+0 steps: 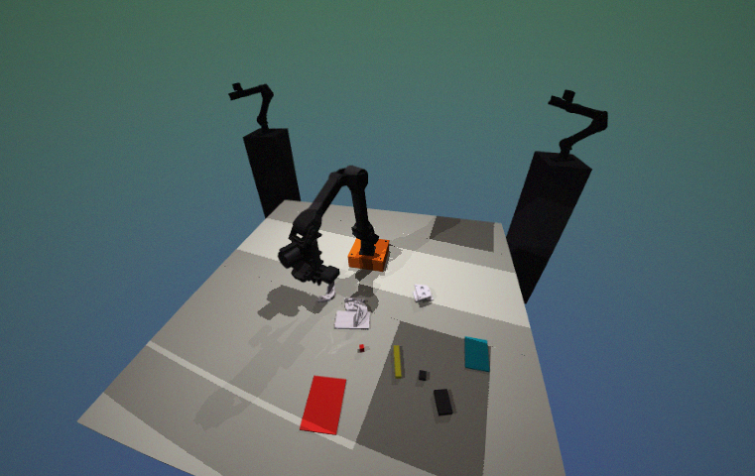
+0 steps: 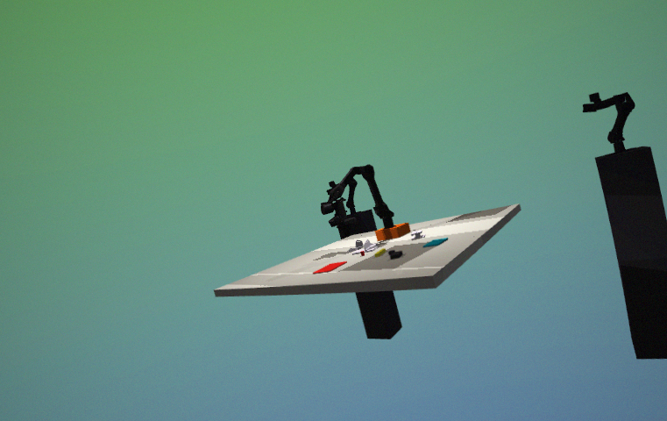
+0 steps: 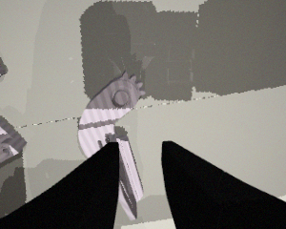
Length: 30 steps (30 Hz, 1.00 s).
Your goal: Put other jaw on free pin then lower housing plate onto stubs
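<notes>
The loose pale jaw (image 1: 326, 296) (image 3: 99, 118) lies on the table, its gear teeth and round hole pointing away from my fingers in the wrist view. My gripper (image 1: 330, 285) (image 3: 140, 152) is partly open low over it. The jaw's narrow ridged blade (image 3: 133, 183) is beside the left finger, with a gap to the right finger. The pale base (image 1: 342, 321) carries the other jaw (image 1: 360, 310); the free pin is too small to make out. The housing plate (image 1: 423, 292) (image 2: 417, 234), pale with holes, is on the table to the right.
The orange arm base (image 1: 367, 259) (image 2: 393, 231) is behind. Towards the front are a red cube (image 1: 361, 347), red sheet (image 1: 323, 401), yellow bar (image 1: 398, 361), small dark cube (image 1: 423, 375), black block (image 1: 442, 402) and teal sheet (image 1: 476, 353). Pale pieces show at the wrist view's left edge.
</notes>
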### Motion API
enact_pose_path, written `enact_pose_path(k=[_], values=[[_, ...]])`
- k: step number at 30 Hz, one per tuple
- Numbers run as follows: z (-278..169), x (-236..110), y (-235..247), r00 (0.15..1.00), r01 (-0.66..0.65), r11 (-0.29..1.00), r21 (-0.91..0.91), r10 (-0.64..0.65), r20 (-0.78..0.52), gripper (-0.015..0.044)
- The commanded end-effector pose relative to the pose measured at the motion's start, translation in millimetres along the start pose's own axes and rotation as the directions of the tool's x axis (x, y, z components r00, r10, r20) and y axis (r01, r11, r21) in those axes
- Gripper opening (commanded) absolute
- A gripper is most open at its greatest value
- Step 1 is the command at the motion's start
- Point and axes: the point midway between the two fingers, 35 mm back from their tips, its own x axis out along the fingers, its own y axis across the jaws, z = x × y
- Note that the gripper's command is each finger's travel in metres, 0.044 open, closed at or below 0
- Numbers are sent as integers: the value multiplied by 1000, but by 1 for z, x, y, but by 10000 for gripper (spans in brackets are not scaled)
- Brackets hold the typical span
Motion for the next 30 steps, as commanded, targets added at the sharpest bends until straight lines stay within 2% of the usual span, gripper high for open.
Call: enact_pose_path(k=[1, 18, 30], values=[[1, -1, 0, 1000, 0, 1000, -2, 0, 4, 0], [1, -1, 0, 1000, 0, 1000, -2, 0, 4, 0], [0, 0, 0, 1000, 0, 1000, 0, 0, 1, 315]])
